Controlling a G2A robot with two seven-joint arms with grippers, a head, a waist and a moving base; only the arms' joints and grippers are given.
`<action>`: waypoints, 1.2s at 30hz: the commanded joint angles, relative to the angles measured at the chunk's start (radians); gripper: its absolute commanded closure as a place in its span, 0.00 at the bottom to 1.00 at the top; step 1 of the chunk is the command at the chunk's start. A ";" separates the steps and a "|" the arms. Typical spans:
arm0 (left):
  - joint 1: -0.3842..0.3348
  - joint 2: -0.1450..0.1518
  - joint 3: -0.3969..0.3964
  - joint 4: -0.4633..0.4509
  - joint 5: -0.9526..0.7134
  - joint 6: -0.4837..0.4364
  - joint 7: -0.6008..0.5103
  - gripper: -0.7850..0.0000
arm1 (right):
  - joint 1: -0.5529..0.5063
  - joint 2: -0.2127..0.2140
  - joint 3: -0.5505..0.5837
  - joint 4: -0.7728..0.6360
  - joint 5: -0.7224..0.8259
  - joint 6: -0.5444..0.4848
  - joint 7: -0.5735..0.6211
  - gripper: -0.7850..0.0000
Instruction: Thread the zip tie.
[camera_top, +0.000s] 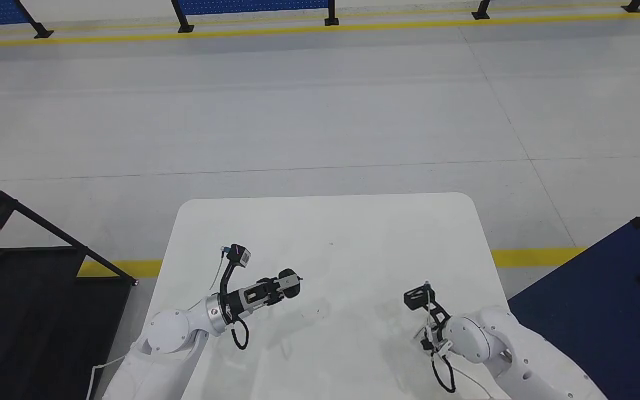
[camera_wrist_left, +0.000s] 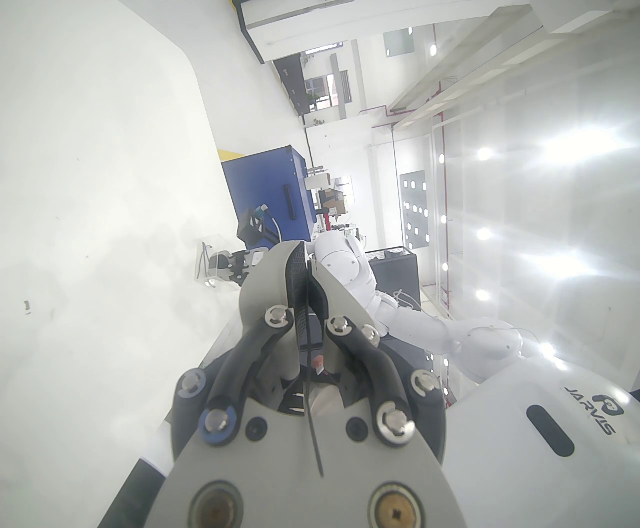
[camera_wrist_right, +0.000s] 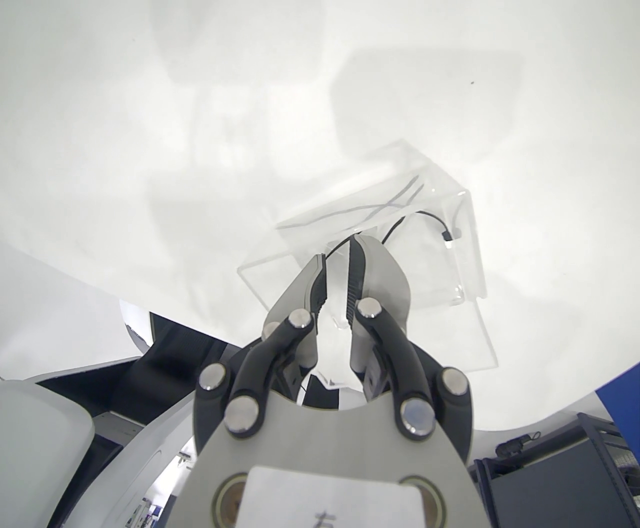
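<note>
Left arm (camera_top: 185, 325): we see it stretched forward and inward, forearm nearly level, wrist aimed toward the other arm.
Left gripper (camera_top: 288, 281): we find its fingers (camera_wrist_left: 272, 285) pressed together, pinching a zip tie (camera_wrist_left: 316, 440) that runs back across the palm.
Right arm (camera_top: 480, 335): we see it bent at the elbow, forearm angled forward and inward.
Right gripper (camera_wrist_right: 340, 252): we note its fingers (camera_wrist_right: 385, 280) standing a narrow gap apart, ribbed pads facing each other.
Spacing: we see the two grippers well apart, the left one pointing toward the right one.
</note>
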 joint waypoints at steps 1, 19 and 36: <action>0.000 0.000 0.000 0.000 0.000 0.000 0.000 1.00 | -0.001 0.001 0.011 0.000 -0.009 0.008 0.004 0.87; 0.000 0.000 0.000 0.000 0.000 0.000 0.000 1.00 | -0.025 -0.009 0.031 0.017 -0.038 0.009 0.001 0.87; 0.000 0.000 0.000 0.000 0.000 0.000 0.000 1.00 | -0.011 -0.029 0.027 0.042 -0.047 0.023 0.006 1.00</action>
